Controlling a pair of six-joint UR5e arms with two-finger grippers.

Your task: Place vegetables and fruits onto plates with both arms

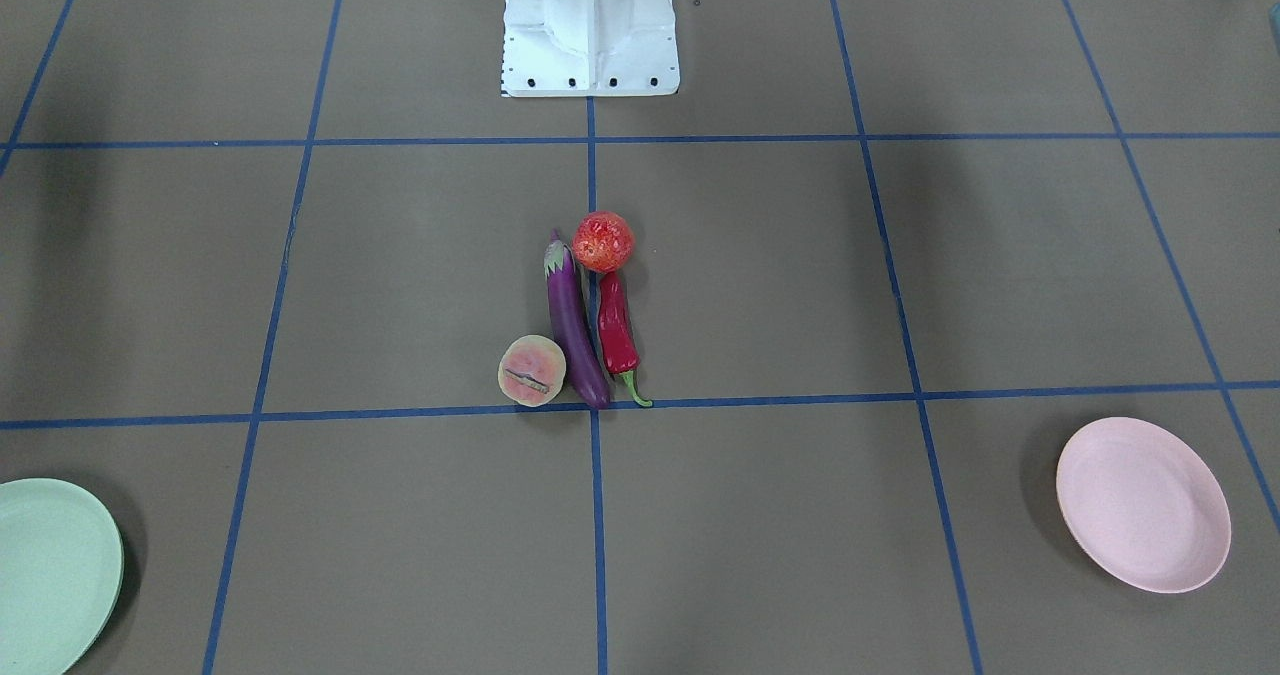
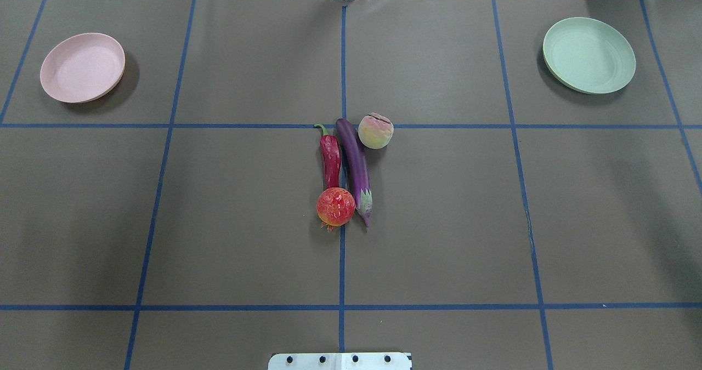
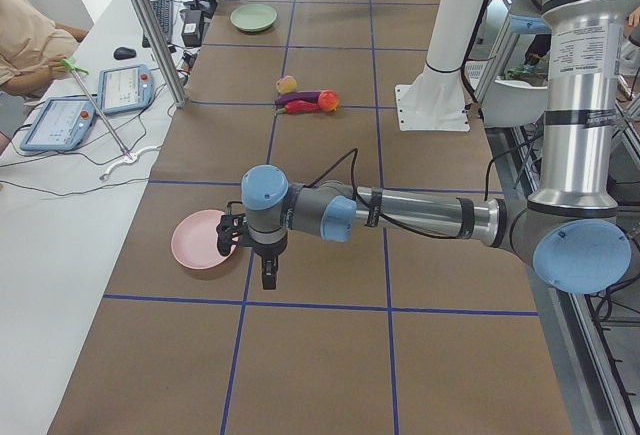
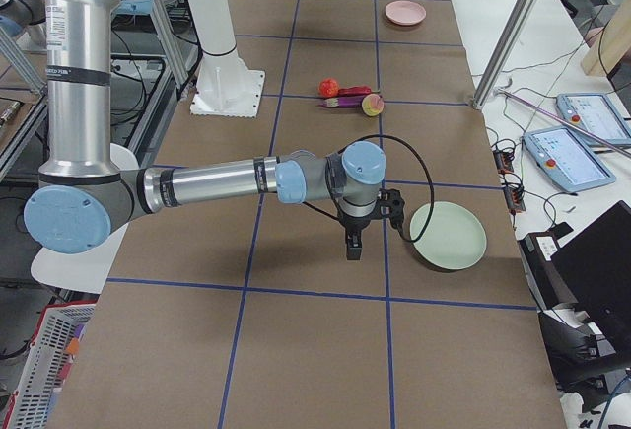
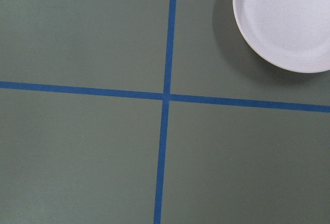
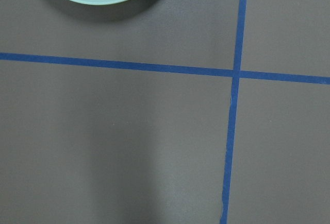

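The purple eggplant [image 2: 355,167], red chili [image 2: 330,159], pomegranate [image 2: 335,206] and peach half [image 2: 375,131] lie bunched together at the table's centre. The pink plate [image 2: 82,67] is empty at the far left, the mint green plate [image 2: 589,55] empty at the far right. My left gripper [image 3: 268,275] hangs above the table beside the pink plate [image 3: 200,239]. My right gripper [image 4: 354,247] hangs beside the green plate [image 4: 449,236]. Both show only in the side views, so I cannot tell whether they are open or shut.
The white base block [image 2: 340,360] stands at the near edge. Blue tape lines [image 2: 342,249] cross the brown table cover. Tablets and cables [image 3: 95,105] lie on the white bench beyond the far edge.
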